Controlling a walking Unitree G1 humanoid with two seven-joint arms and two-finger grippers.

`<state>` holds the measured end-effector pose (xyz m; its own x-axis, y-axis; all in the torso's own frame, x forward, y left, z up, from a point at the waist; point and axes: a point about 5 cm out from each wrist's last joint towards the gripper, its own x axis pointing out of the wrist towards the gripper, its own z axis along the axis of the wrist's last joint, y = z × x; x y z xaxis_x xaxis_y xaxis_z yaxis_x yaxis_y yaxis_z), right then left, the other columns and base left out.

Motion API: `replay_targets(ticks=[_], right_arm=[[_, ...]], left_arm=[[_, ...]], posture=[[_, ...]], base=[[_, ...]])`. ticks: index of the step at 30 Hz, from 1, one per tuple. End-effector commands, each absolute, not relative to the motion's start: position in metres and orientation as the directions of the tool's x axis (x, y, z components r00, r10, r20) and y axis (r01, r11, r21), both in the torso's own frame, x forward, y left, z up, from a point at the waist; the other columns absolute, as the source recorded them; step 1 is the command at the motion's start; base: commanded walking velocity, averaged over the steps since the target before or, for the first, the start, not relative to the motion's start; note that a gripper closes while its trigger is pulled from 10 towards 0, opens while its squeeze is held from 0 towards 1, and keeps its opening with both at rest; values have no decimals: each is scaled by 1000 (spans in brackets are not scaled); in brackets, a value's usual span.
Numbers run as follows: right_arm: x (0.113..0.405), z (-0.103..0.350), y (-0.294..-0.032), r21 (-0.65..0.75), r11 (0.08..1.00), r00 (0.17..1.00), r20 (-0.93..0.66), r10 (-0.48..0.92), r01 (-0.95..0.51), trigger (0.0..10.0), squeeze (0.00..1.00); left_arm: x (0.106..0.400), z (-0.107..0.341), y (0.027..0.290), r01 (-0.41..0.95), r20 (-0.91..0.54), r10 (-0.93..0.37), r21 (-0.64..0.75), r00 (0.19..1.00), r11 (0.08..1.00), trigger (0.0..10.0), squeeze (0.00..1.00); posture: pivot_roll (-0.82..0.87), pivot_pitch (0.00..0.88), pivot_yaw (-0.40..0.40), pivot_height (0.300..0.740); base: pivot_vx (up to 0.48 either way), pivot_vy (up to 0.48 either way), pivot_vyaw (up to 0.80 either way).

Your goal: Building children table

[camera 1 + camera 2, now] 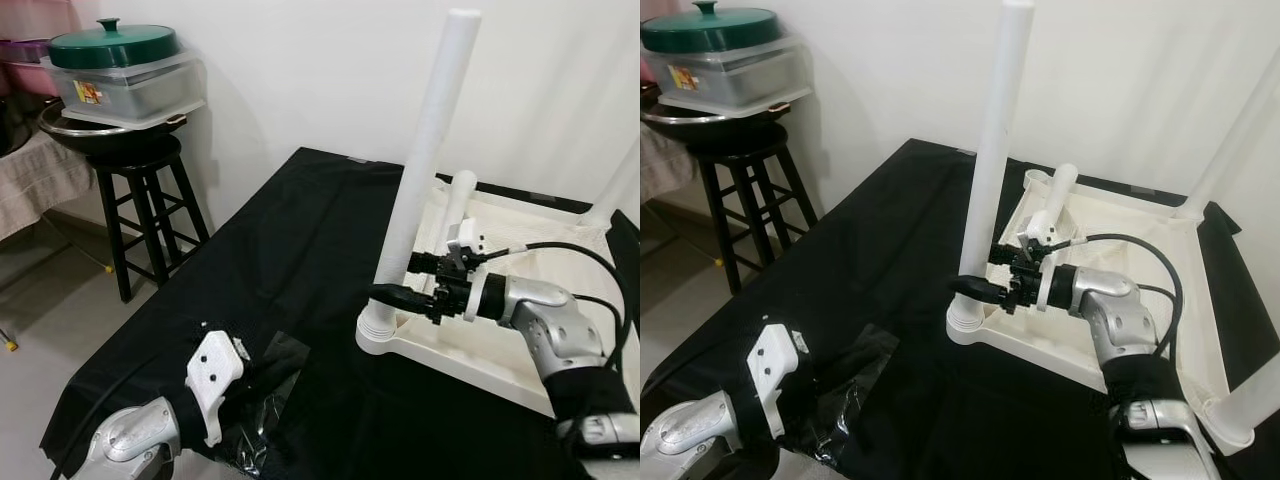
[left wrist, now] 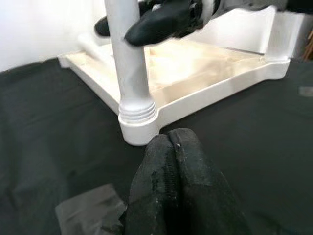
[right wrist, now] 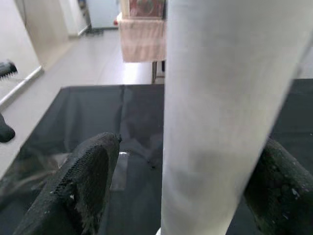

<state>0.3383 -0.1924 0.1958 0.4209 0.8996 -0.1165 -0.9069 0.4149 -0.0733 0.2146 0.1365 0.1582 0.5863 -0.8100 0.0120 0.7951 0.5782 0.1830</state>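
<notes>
The white table top (image 1: 500,345) lies upside down on a black cloth (image 1: 280,250). A white leg (image 1: 425,160) stands upright in its near-left corner socket (image 1: 378,335). My right gripper (image 1: 397,280) is open, with its two fingers straddling the lower part of this leg; one finger (image 3: 88,186) stands a little off the leg. A second leg (image 1: 460,200) lies loose inside the table top. Two more legs (image 1: 1230,130) (image 1: 1252,400) stand on the right side. My left gripper (image 2: 168,144) is shut on nothing, low over the cloth in front of the socket.
Crumpled clear plastic wrap (image 1: 270,370) lies on the cloth beside my left arm. A black stool (image 1: 145,195) at the far left carries pans and a plastic box with a green lid (image 1: 112,45). A white wall runs behind the table. Bare floor lies to the left.
</notes>
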Motion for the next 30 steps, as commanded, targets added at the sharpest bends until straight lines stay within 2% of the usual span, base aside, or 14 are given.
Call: replay_targets(ticks=[1,2,3,6,7,14,21,22,23,24,26,27,28,30], right_arm=[[337,193,-185,-76,365,373,-131,919,-928,10000,0],[339,193,-179,-91,336,347,-147,926,-937,10000,0],[342,194,-173,-105,312,325,-151,934,-944,1647,0],[344,195,-169,-113,297,311,-152,938,-948,1647,0],[345,195,-168,-114,293,309,-150,939,-949,0,0],[346,193,-172,-117,298,314,-152,937,-947,0,0],[336,183,-180,-187,397,427,-163,889,-898,0,0],[330,178,-176,-194,455,486,-169,857,-869,0,0],[330,178,-176,-194,455,486,-169,857,-869,0,0],[324,167,-164,-202,599,630,-184,754,-775,0,0],[324,167,-164,-202,599,630,-184,754,-775,0,0],[304,148,-140,-95,800,800,-188,570,-593,0,0],[282,139,-127,-46,882,866,-222,449,-469,0,0],[271,133,-124,-33,926,901,-247,356,-375,0,0]], left_arm=[[214,160,137,801,19,-819,193,574,566,10000,0],[217,163,139,806,29,-825,197,564,558,10000,0],[222,159,139,813,34,-832,190,554,550,10000,0],[225,156,138,819,36,-837,185,547,543,10000,0],[226,152,136,829,41,-844,167,535,534,10000,0],[227,147,133,845,71,-851,100,520,525,10000,0],[222,140,132,891,40,-895,83,445,446,10000,0],[222,140,132,895,38,-899,82,436,438,10000,0],[222,140,132,895,38,-899,82,436,438,10000,0],[221,139,133,899,36,-903,85,428,429,10000,0],[221,139,133,899,36,-903,85,428,429,10000,0],[221,139,134,900,37,-904,85,425,427,10000,0],[222,139,134,901,40,-904,82,425,427,10000,0],[222,139,134,903,40,-906,81,421,423,10000,0]], posture=[[15,0,-89,740],[14,0,-90,740],[15,0,-98,740],[15,0,-98,740],[13,0,-101,740],[1,0,-101,740],[-20,0,-97,740],[-21,0,-108,740],[-21,0,-108,740],[-20,0,-114,740],[-20,0,-114,740],[-36,6,-98,740],[-37,10,-95,740],[-56,0,-78,740]], base=[[0,0,0],[0,0,0],[0,0,0],[0,0,0],[0,0,0],[0,0,0],[0,0,0],[0,0,0],[0,0,0],[0,0,0],[0,0,0],[0,0,0],[0,0,0],[0,0,0]])
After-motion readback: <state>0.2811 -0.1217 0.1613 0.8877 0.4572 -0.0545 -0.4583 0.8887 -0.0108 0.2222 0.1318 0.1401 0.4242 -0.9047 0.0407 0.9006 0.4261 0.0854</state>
